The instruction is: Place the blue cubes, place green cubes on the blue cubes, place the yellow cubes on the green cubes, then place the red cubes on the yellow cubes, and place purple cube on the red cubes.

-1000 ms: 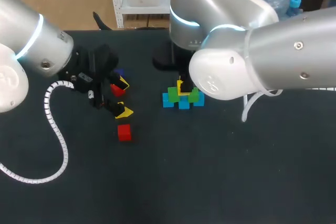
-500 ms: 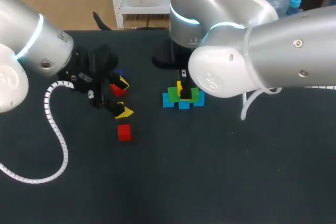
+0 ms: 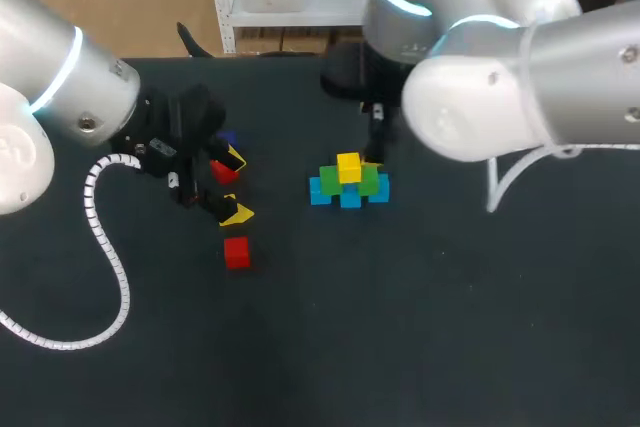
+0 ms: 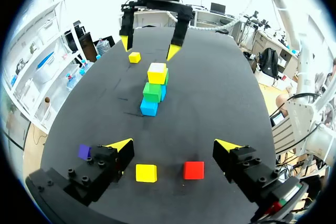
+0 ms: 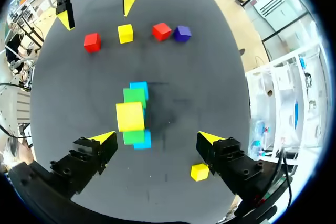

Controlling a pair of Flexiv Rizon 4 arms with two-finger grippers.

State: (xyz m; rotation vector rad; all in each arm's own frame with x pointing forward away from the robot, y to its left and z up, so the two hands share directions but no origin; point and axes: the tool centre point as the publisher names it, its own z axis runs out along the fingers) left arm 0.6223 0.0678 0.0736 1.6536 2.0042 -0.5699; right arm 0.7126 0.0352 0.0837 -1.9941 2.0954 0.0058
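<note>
Drawn back and up from the stack [image 3: 348, 187], right gripper [image 5: 156, 138] wide open and empty, with a yellow cube [image 3: 348, 167] left atop the green cubes [image 3: 372, 184] mid-table; risks toppling it if the next one lands off-centre.

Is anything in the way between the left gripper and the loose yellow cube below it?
Nothing visible does. The yellow cube sits uncovered below the open left gripper. A red cube lies beside it, not touching it.
</note>
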